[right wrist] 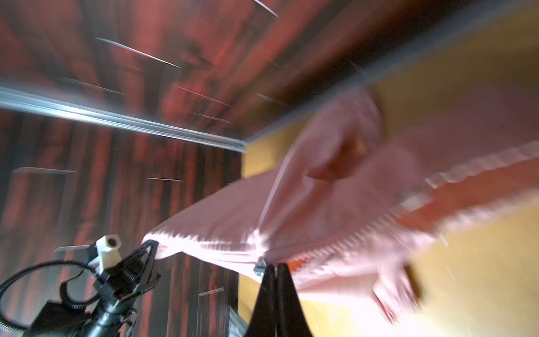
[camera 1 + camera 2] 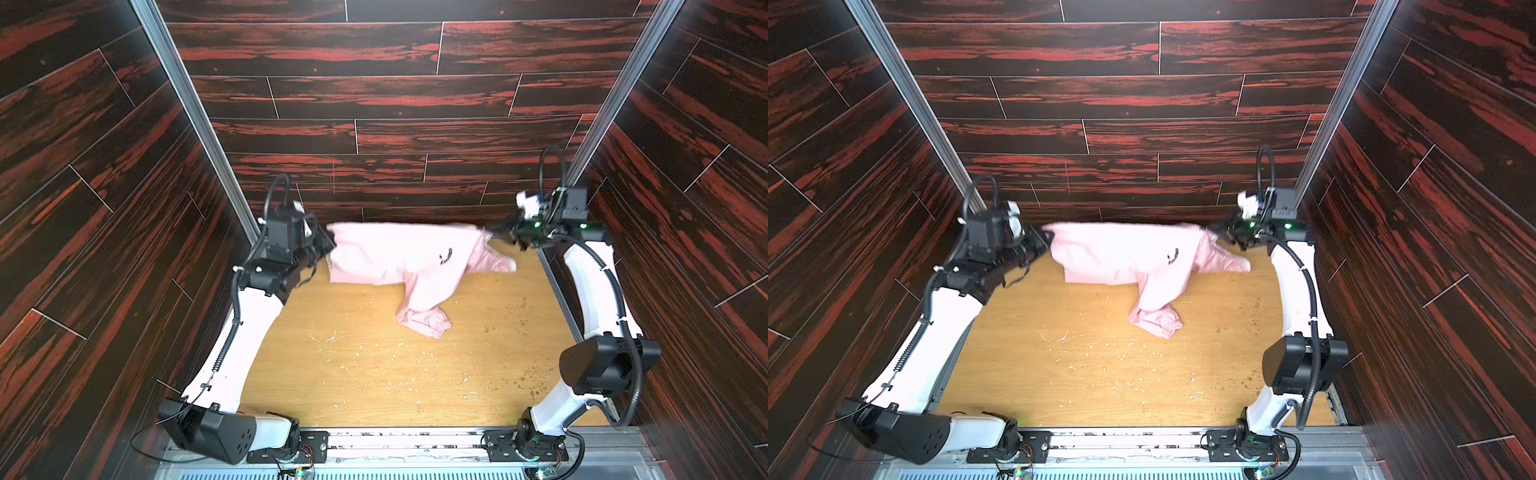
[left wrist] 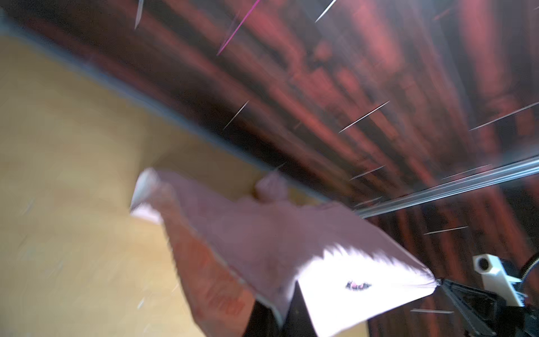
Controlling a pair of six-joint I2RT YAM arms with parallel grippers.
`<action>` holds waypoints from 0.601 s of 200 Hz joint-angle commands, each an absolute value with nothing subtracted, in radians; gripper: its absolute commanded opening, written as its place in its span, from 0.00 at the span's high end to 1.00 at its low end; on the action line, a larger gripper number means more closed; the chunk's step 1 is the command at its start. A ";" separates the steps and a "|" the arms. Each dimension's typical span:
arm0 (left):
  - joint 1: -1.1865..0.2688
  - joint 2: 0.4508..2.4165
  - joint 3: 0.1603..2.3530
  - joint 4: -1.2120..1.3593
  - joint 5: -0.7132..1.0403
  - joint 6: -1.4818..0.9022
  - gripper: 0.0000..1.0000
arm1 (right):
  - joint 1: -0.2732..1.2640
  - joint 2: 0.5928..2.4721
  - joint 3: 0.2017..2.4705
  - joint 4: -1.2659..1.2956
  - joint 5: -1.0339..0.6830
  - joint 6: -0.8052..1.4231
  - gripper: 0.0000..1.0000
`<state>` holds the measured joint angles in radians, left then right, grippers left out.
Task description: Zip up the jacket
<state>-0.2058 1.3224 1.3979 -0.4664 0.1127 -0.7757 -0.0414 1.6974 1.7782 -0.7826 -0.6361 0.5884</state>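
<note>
Stretching along the far edge of the table (image 2: 374, 382), the jacket (image 2: 386, 253) hangs taut and raised between the two grippers, its top line just in front of the foot of the far wall (image 2: 395, 137). One sleeve (image 2: 419, 307) droops from it toward the middle, its cuff lying on the wood. Another pink part trails rightward below the right gripper (image 2: 488, 230). A dark emblem (image 2: 445, 255) shows on the chest, nearer the right end.

The near half of the table is open apart from scattered crumbs (image 2: 374, 353). Room is tight at the far corners: a metal post (image 2: 201, 124) stands just behind the left wrist and its twin (image 2: 626, 83) just behind the right. The side walls (image 2: 83, 208) run close beside both arms.

The left gripper (image 2: 329, 244) is clamped on the jacket's left end, jaws together on the cloth. The right gripper pinches the right end; in the right wrist view its fingers (image 1: 281, 291) are pressed together on the fabric edge. Both wrist views are blurred.

The left arm (image 2: 237, 345) rises from its near-left base, runs far along the left side and bends at the wrist to point right. The right arm (image 2: 582, 274) mirrors it from the near-right base, with its wrist turned to point left.
</note>
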 commanded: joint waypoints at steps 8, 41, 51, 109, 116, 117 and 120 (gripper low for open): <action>-0.163 1.194 1.221 -0.435 0.064 -0.814 1.00 | -0.061 1.586 1.601 -0.747 -0.521 0.503 1.00; -0.144 1.145 1.129 -0.443 0.067 -0.816 1.00 | -0.062 1.575 1.476 -0.742 -0.470 0.462 1.00; -0.136 1.140 1.126 -0.450 0.069 -0.812 1.00 | -0.062 1.581 1.464 -0.750 -0.453 0.454 1.00; -0.079 1.141 1.148 -0.511 0.081 -0.773 1.00 | -0.065 1.607 1.462 -0.772 -0.393 0.442 1.00; -0.073 1.141 1.146 -0.513 0.083 -0.773 1.00 | -0.065 1.608 1.462 -0.772 -0.390 0.442 1.00; -0.072 1.142 1.146 -0.514 0.085 -0.772 1.00 | -0.064 1.609 1.462 -0.772 -0.388 0.442 1.00; -0.070 1.140 1.146 -0.515 0.085 -0.771 1.00 | -0.065 1.610 1.462 -0.773 -0.386 0.442 1.00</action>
